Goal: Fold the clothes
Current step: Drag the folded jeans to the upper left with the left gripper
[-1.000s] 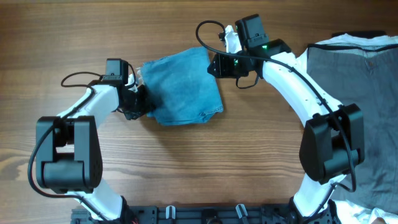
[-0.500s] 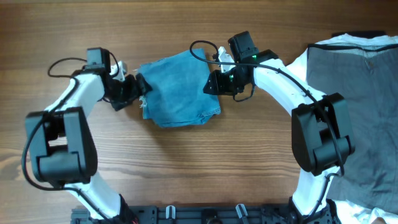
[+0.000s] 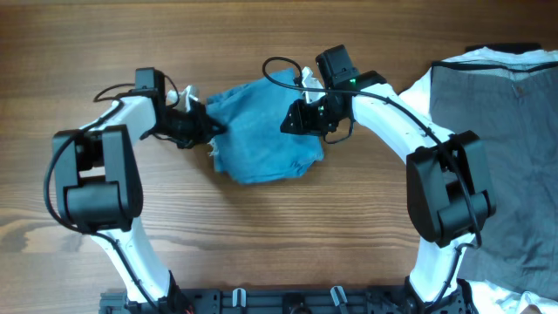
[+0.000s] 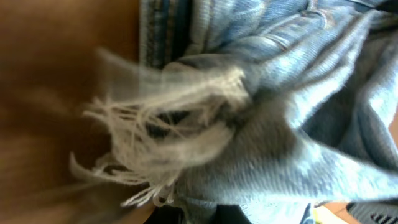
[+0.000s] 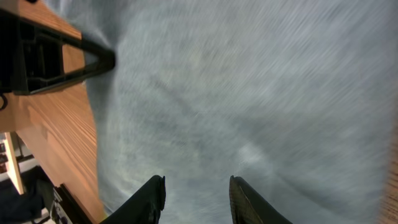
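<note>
The light blue jeans [image 3: 266, 135] lie as a folded bundle in the middle of the table. My left gripper [image 3: 206, 129] is at their left edge and looks shut on the denim near the frayed whitish hem [image 4: 168, 118]. The denim [image 4: 298, 112] fills the left wrist view, with its fingertips mostly hidden under cloth. My right gripper [image 3: 293, 120] is over the right part of the bundle. Its two fingers [image 5: 196, 190] are open, and only the jeans [image 5: 249, 93] show between them.
A dark grey garment [image 3: 501, 139] lies on a white cloth [image 3: 453, 63] at the right edge of the wooden table [image 3: 261, 227]. The left arm's black finger [image 5: 56, 59] shows at the upper left of the right wrist view.
My left gripper has moved forward along the jeans' left edge, and the bundle has shifted only slightly. My right gripper stayed over the bundle's right side.
</note>
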`<action>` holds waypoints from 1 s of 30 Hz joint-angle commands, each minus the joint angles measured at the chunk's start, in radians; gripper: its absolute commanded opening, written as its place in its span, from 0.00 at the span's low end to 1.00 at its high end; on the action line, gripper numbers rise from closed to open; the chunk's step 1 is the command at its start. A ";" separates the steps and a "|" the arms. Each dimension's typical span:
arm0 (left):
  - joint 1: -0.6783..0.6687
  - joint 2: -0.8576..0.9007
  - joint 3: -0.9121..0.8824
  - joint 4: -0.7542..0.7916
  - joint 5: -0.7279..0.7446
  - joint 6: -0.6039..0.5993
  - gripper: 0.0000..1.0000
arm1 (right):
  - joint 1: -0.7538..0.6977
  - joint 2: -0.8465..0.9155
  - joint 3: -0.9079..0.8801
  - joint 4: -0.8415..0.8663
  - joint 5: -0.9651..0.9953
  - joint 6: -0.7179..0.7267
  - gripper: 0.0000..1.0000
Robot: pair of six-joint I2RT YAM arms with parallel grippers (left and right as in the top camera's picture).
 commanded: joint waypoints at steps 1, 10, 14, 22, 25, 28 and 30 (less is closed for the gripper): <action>0.154 -0.081 0.069 -0.154 -0.138 0.005 0.04 | -0.036 0.013 0.000 0.002 -0.018 0.009 0.38; 0.537 -0.091 0.052 -0.182 -0.552 -0.306 0.04 | -0.068 0.013 0.000 -0.001 -0.017 0.008 0.39; 0.587 -0.069 -0.092 0.004 -0.443 -0.533 0.04 | -0.068 0.013 0.000 0.004 -0.017 0.009 0.39; 0.407 -0.037 -0.248 0.743 -0.338 -1.057 0.04 | -0.068 0.013 -0.001 0.009 0.036 0.037 0.39; 0.352 -0.037 -0.248 0.821 -0.423 -1.096 0.17 | -0.068 0.013 -0.001 0.003 0.039 0.073 0.39; 0.337 -0.040 -0.248 0.883 -0.310 -1.029 0.74 | -0.068 0.013 0.000 -0.011 0.039 0.076 0.39; 0.364 -0.066 -0.248 0.812 -0.179 -0.843 1.00 | -0.068 0.013 0.000 -0.031 0.039 0.069 0.40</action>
